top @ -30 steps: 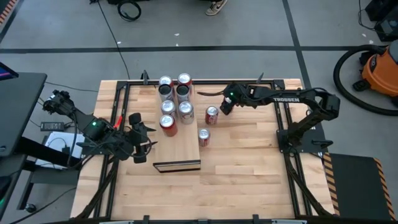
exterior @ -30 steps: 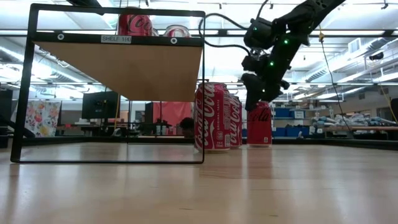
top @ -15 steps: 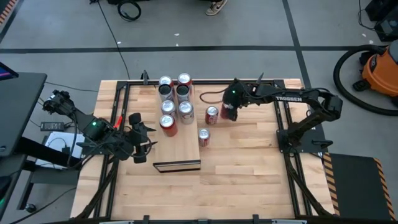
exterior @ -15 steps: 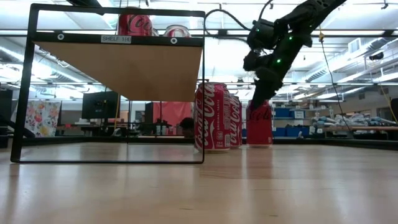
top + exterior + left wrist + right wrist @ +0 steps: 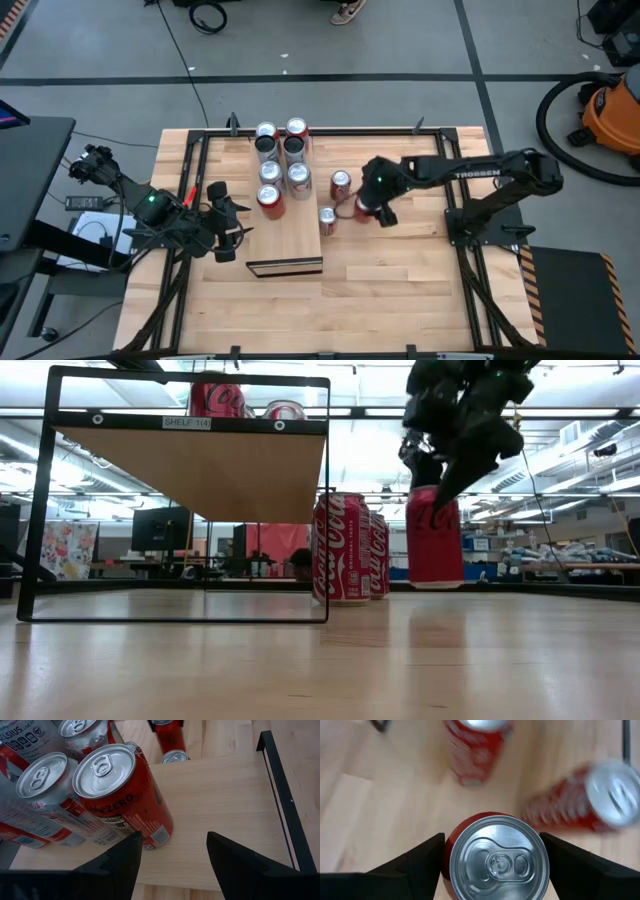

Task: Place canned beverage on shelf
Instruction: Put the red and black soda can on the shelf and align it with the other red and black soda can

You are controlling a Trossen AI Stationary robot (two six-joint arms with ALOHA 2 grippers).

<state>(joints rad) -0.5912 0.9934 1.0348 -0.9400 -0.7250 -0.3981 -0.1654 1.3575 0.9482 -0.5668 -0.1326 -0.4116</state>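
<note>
Right gripper holds a can off the table, beside the shelf

The right gripper point(image 5: 366, 204) has its two fingers closed on the sides of a red can point(image 5: 435, 536), near the top, so the can hangs upright and its lid faces the wrist camera. In the low view its bottom seems a little above the table point(image 5: 400, 270), probably so it can be carried without dragging. It is near the right edge of the shelf point(image 5: 290, 240), with two other cans point(image 5: 341, 184) still standing on the table just beside it. Seven cans point(image 5: 271, 200) stand together at the far end of the shelf, so the near part is free for the next one. The left gripper point(image 5: 232, 220) waits partly open and empty at the shelf's left side.
</note>
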